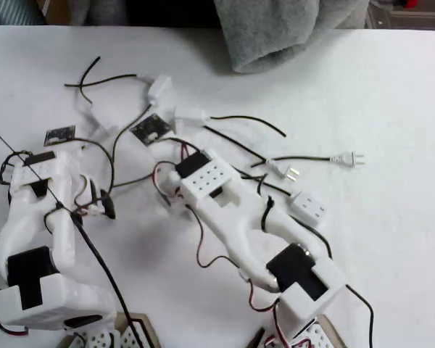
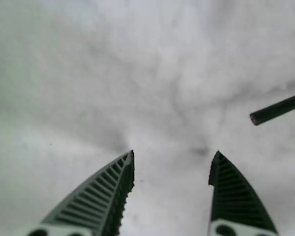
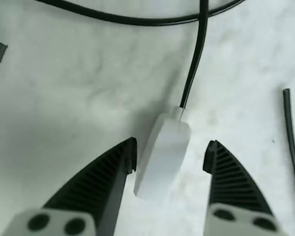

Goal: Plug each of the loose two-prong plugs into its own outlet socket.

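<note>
In the right wrist view my right gripper (image 3: 172, 145) is open, low over the table. A white outlet socket block lies between its fingers, apart from both, and its black cable (image 3: 195, 59) runs away from me. My left gripper (image 2: 173, 155) is open over bare white table with nothing between its fingers; a black cable end (image 2: 278, 109) lies off to one side. In the high view two loose two-prong plugs (image 1: 351, 158) (image 1: 290, 172) lie right of the middle. A white outlet socket block (image 1: 309, 206) sits just below them, beside the right arm (image 1: 232, 214).
Black cables (image 1: 246, 119) snake over the table's middle and back left, among small white connector pieces (image 1: 192, 114) (image 1: 159, 90). A grey cloth (image 1: 275, 32) hangs over the far edge. The left arm (image 1: 36, 239) stands at the left.
</note>
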{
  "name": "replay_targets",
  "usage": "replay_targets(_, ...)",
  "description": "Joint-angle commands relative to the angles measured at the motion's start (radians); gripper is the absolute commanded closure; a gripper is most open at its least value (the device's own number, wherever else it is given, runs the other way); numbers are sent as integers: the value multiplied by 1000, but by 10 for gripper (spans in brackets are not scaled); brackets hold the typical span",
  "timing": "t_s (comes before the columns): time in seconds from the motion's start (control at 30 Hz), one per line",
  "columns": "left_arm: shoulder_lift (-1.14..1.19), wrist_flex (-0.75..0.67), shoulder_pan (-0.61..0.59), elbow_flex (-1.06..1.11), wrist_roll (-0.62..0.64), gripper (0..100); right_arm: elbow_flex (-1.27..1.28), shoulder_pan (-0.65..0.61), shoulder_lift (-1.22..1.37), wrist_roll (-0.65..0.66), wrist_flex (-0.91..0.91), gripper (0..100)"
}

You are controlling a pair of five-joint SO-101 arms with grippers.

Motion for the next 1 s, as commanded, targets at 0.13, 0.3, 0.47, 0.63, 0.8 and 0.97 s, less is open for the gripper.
replay_targets(0.13, -50, -9, -1, -9, 9, 755, -9, 122, 58, 114, -13, 775)
replay_targets(0.3, -50, -9, -1, -9, 9, 755, -25, 226, 51, 180, -8, 775)
replay_targets(0.47, -50, -9, -1, -9, 9, 755, -71, 272, -41, 218, 79, 776)
replay_targets(0.63, -50, -9, -1, -9, 9, 755, -95, 306, -143, 250, 122, 776)
replay_targets(0.8, -50, -9, -1, -9, 9, 755, -95, 406, -160, 385, 117, 776)
replay_targets(0.97, -50, -9, -1, -9, 9, 755, -89, 516, -159, 611, 122, 776)
